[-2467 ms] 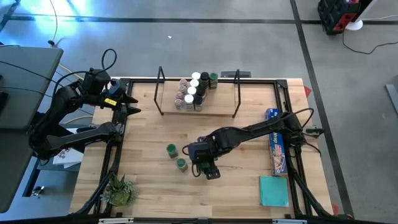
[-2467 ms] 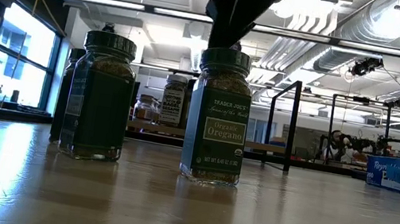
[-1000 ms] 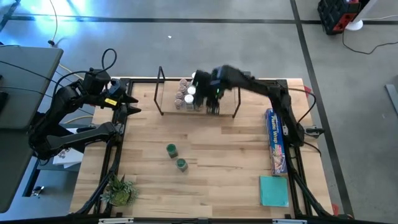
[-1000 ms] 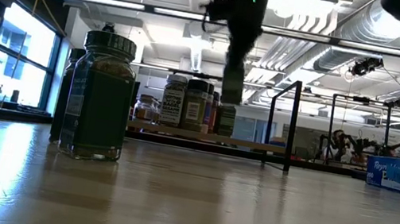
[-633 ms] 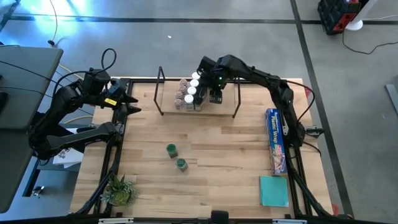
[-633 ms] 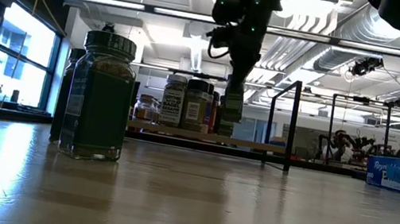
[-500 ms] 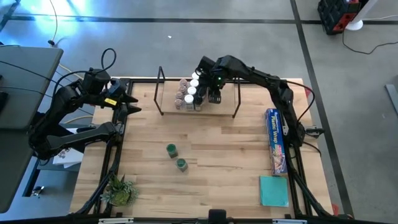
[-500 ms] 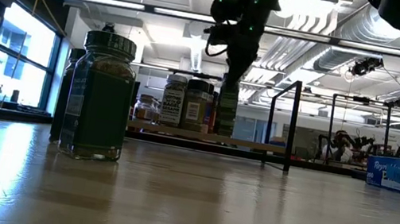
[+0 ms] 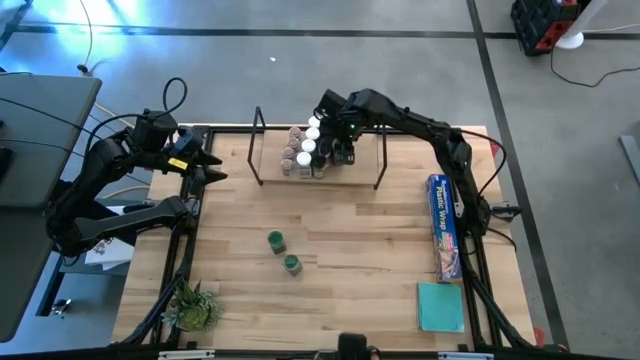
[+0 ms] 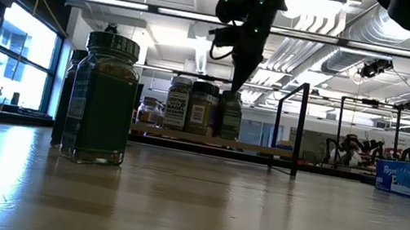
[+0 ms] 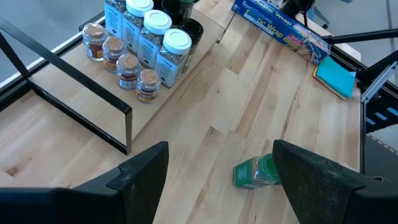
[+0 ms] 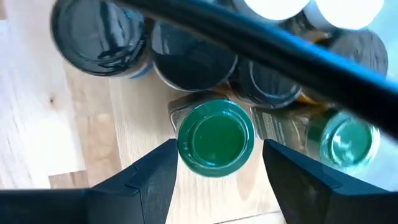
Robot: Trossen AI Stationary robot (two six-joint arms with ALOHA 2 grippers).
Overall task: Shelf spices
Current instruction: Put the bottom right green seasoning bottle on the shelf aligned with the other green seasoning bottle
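Right wrist view has the right tool half open, its dark fingers either side of a round green-capped jar without touching, on the light wooden shelf at the tabletop's far edge. That jar stood mid-tabletop earlier. Glossy black- and white-lidded spices crowd behind; a thin black wire upright crosses close by. Two green jars wait mid-tabletop. Left tool stands open at the left edge.

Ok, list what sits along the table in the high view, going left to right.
Left gripper → small plant → two green-topped jars → jar cluster on the shelf → blue wrap box.
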